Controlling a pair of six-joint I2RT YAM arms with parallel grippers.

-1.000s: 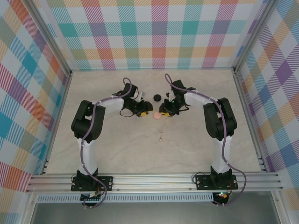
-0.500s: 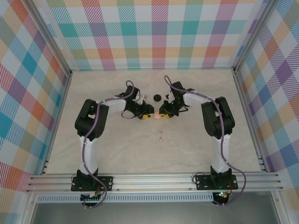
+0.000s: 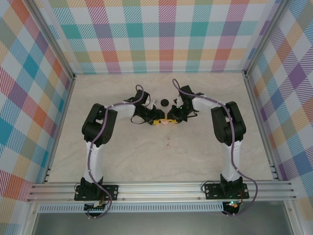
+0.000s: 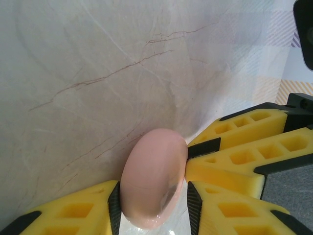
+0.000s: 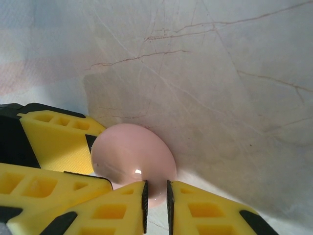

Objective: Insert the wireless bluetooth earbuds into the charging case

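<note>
Mid-table, the right gripper [image 5: 156, 188] pinches the round pink puck [image 5: 132, 154] by its rim, jaws narrow. The left gripper [image 4: 154, 192] brackets its faces; gripped or not, I can't tell. The tiny pale pink earbuds [image 3: 168, 143] lie apart towards the near edge, open table [image 3: 122, 156] around them.

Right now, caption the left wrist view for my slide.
Pink case on edge, bracketed by the left gripper, right gripper pinching its rim.

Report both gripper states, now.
Left gripper: closing around the pink charging case.
Right gripper: shut on that case's rim.
</note>
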